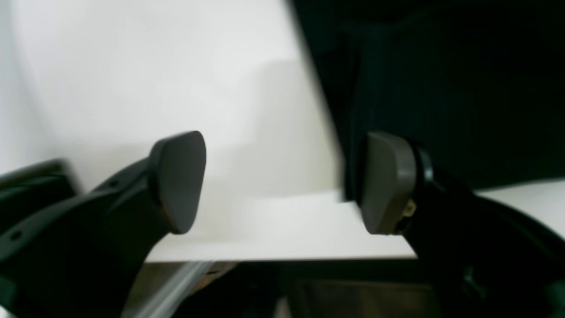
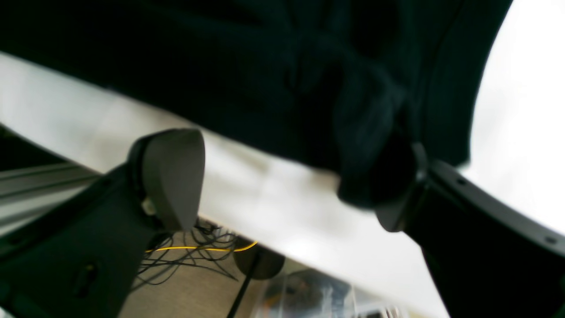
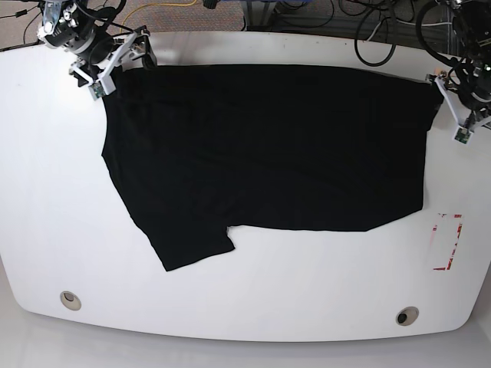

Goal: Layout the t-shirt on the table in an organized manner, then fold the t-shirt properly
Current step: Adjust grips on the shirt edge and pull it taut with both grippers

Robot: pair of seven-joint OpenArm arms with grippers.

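Note:
The black t-shirt lies spread on the white table, plain side up, with one sleeve pointing toward the front left. At its back left corner stands my right gripper. In the right wrist view that gripper is open; a bunched fold of the t-shirt hangs against its right finger, while the left pad is bare. My left gripper is at the shirt's back right corner. Seen up close, the left gripper is open and empty, its right pad next to the t-shirt edge.
Two grommet holes sit near the table's front edge. A red-and-white tape mark lies at the right. Cables run behind the table's back edge, and more cables lie on the floor below.

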